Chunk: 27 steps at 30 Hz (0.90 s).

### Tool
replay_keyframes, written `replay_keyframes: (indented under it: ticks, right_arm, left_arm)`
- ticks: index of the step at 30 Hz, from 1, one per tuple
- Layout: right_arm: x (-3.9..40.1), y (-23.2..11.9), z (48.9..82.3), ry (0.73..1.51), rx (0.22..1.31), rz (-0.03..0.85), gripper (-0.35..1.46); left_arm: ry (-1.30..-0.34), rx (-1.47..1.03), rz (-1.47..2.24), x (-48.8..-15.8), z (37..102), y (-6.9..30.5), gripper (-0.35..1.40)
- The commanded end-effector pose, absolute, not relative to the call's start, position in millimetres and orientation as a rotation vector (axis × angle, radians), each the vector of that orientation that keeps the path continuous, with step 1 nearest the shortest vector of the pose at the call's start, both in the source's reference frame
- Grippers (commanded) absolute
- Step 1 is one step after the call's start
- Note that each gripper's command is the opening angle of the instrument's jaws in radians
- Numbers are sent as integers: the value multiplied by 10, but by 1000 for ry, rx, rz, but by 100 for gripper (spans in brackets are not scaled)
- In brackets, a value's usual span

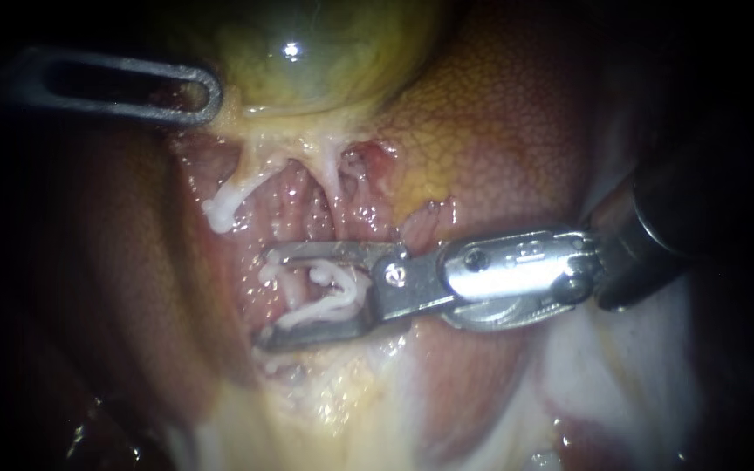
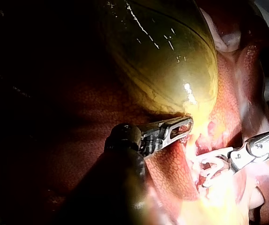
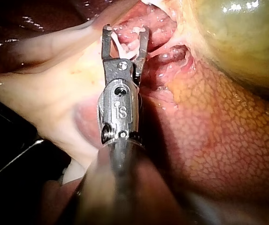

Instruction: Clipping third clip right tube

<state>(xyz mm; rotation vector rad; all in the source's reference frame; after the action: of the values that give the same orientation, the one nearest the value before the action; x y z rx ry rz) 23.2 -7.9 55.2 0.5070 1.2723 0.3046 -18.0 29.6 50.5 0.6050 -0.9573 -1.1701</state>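
My right instrument [image 1: 265,298] held its jaws open astride the pale tube [image 1: 333,301], the third clip not closed on it yet; my left instrument [image 1: 207,92] gripped the gallbladder [image 1: 325,52].

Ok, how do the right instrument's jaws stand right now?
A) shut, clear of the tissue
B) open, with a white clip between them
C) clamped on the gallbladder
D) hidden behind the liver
B: in the endoscope view the right instrument shows a wide gap between its jaws, and an open white clip lies in that gap.
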Motion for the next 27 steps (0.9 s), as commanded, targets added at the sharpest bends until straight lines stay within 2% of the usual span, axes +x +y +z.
replay_keyframes:
  ticks: [1, 10, 18, 27]
  right_arm:
    - [232, -79, 551, 1272, 508, 304, 46]
    - [223, -71, 520, 1275, 526, 310, 46]
    - [186, -51, 489, 1276, 550, 316, 45]
    - [154, -37, 485, 1266, 546, 343, 45]
  left_arm:
    - [-957, 608, -1175, -180, 505, 296, -35]
    - [-957, 608, -1175, -179, 504, 296, -35]
    - [-957, 608, -1174, -179, 505, 296, -35]
    - [-957, 608, -1174, -179, 505, 296, -35]
